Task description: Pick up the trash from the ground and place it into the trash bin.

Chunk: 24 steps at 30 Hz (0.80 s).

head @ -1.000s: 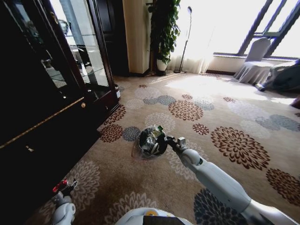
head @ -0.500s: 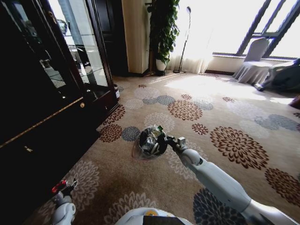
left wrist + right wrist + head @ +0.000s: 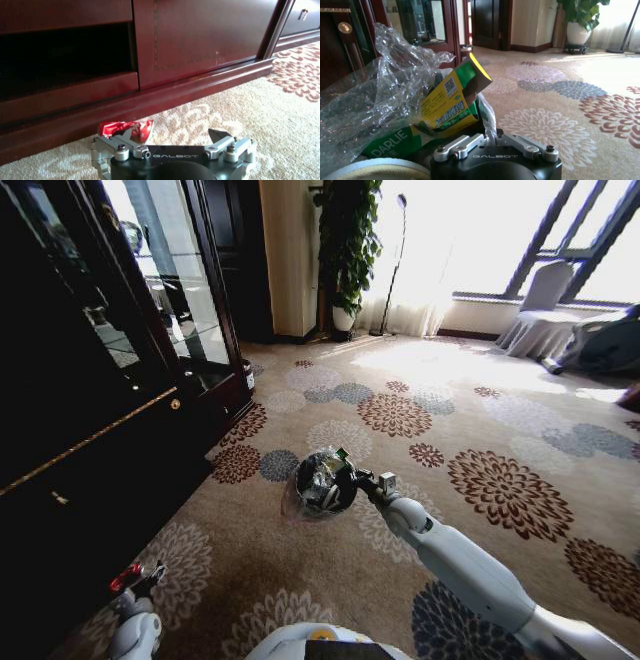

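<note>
right gripper (image 3: pixel 345 468) at the small round black bin w/ clear crinkly liner bag (image 3: pixel 322 481), clamped on the liner at the rim, beside a green-yellow cardboard wrapper (image 3: pixel 451 102).

wrapper stood tilted, long axis running up and away from the claw, its top corner pointing away from the dark wood glass-door cabinet (image 3: pixel 120 380); lower end sat in the bin, body leaning on the liner at the bin's rim. bin stood on the floral carpet (image 3: pixel 480 430), cabinet near on robot's left, wide open floor on the right and beyond. left gripper (image 3: pixel 172 140) hung low by the cabinet base, fingers spread, a small crumpled red piece (image 3: pixel 125 128) stuck on one finger.
</note>
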{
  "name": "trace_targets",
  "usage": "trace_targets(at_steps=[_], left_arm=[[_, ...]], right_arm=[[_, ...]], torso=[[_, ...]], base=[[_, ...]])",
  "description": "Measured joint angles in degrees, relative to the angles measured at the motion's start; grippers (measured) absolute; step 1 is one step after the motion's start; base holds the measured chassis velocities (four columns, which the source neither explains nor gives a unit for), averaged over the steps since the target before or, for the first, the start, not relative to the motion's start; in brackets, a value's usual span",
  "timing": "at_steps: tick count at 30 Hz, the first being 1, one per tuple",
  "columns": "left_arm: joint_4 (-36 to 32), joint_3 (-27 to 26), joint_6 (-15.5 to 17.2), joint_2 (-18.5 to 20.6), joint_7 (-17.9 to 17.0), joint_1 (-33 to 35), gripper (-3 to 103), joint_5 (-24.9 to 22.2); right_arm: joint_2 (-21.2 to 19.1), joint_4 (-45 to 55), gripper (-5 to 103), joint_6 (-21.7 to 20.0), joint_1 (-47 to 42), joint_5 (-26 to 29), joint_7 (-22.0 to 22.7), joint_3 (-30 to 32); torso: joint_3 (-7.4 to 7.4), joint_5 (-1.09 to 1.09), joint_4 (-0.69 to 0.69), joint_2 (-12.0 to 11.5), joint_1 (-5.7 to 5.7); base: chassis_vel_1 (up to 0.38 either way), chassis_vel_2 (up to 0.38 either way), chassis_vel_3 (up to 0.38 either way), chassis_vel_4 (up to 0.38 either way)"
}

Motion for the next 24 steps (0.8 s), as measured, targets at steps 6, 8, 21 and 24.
trace_targets(at_steps=[6, 8, 21, 24], left_arm=[[-0.01, 0.00, 0.00, 0.00, -0.02, 0.00, 100, 0.00], [-0.01, 0.00, 0.01, 0.00, -0.03, 0.00, 100, 0.00], [-0.01, 0.00, 0.00, 0.00, -0.04, 0.00, 100, 0.00], [-0.01, 0.00, 0.01, 0.00, -0.04, 0.00, 100, 0.00]], right_arm=[[0.00, 0.00, 1, 0.00, 0.00, 0.00, 0.00, 0.00], [0.00, 0.00, 1, -0.01, 0.00, 0.00, 0.00, 0.00], [0.00, 0.00, 1, -0.03, 0.00, 0.00, 0.00, 0.00], [0.00, 0.00, 1, -0.04, 0.00, 0.00, 0.00, 0.00]], torso=[[0.00, 0.00, 0.00, 0.00, 0.00], [0.00, 0.00, 0.00, 0.00, 0.00], [0.00, 0.00, 0.00, 0.00, 0.00], [0.00, 0.00, 0.00, 0.00, 0.00]], base=[[0.000, 0.000, 0.000, 0.000], [0.000, 0.000, 0.000, 0.000], [0.000, 0.000, 0.000, 0.000], [0.000, 0.000, 0.000, 0.000]])
